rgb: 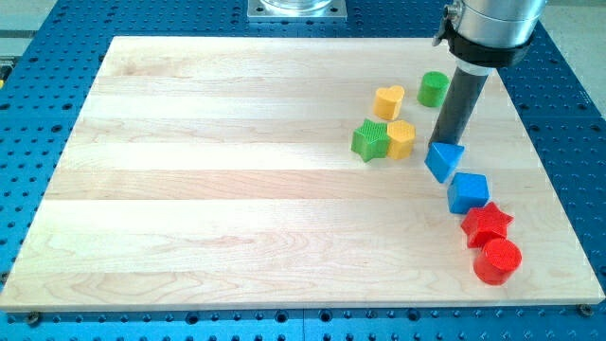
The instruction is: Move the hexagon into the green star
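While the left half of the worktop lies bare wood, the action sits toward the view's right. First comes the green star, and pressed right against its right side is the yellow hexagon — touching, flank to flank. Just above that pair, toward the view's top, a yellow heart stands a little apart. Further right and higher, a green cylinder sits near the rod.

Now the end effector: no jaws here, just a straight dark rod coming down from the view's top right. My tip lands right at the upper edge of the blue triangle, looking in contact with it, and just to the right of the hexagon with a small gap between.

Trailing down toward the view's bottom right: a blue cube, then a red star, then a red cylinder, each close beside the next.
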